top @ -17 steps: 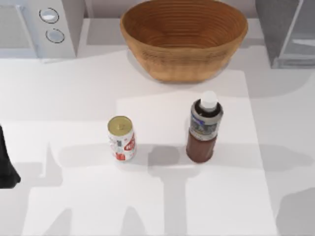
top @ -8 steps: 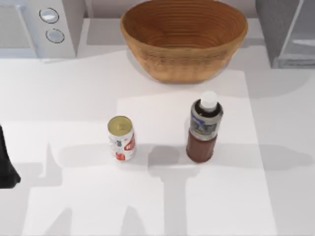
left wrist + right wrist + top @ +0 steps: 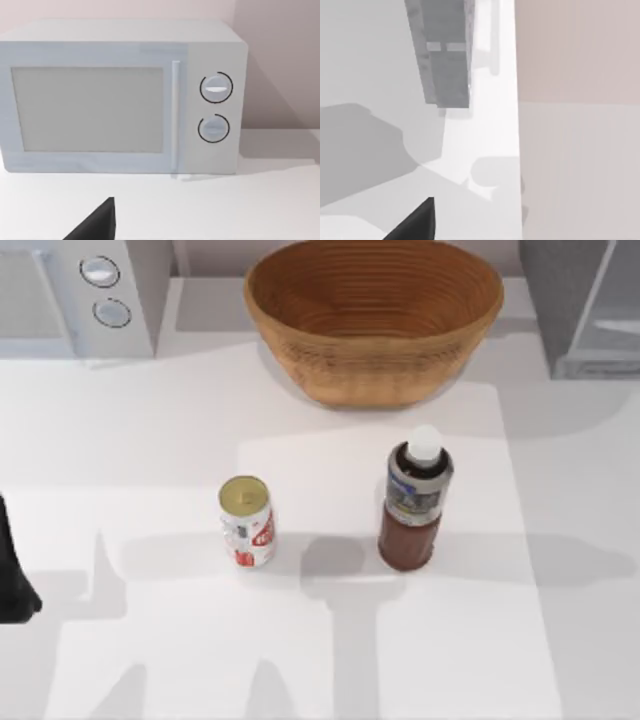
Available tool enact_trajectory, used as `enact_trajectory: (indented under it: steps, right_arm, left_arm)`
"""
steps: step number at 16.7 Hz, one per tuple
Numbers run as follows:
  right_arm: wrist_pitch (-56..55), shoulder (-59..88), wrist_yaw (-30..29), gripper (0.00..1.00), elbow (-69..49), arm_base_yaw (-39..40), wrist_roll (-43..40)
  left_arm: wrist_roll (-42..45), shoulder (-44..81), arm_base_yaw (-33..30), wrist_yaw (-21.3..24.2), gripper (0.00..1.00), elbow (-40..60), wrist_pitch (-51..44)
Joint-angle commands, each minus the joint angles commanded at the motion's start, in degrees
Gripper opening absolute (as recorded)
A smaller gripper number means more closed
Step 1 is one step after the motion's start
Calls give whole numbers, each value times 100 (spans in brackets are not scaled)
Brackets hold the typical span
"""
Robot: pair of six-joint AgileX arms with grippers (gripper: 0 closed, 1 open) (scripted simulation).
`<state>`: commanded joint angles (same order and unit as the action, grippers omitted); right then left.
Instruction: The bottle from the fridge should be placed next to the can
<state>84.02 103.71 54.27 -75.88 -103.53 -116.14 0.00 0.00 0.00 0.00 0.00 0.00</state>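
Standing upright near the table's middle, the slim bottle of dark reddish-brown liquid with a white cap [image 3: 411,502] sits at three o'clock from the small white can with red markings [image 3: 247,521], apart. At one o'clock stands the dark grey fridge [image 3: 585,302]. Left arm [image 3: 14,570] parks at nine o'clock; whether either gripper is open, I cannot tell.

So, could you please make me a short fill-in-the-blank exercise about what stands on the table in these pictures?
1. In the top view, the bottle stands to the ____ of the can.
2. Behind them sits a woven ____, brown in colour.
3. The light grey microwave has ____ round knobs.
4. The cap of the bottle is ____ in colour.

Missing words: right; basket; two; white
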Motion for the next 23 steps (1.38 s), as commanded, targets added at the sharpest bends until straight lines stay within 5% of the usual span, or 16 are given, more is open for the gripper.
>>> enact_trajectory:
  steps: [6,17,23]
  right_arm:
    - [-841,21,-118,100,-14,613,875]
    - [-5193,111,-877,100,92,3829,6374]
    - [-6678,113,-1142,100,163,4989,7955]
  left_arm:
    - [0,0,0,0,100,0,0]
    - [0,0,0,0,100,0,0]
    - [0,0,0,0,100,0,0]
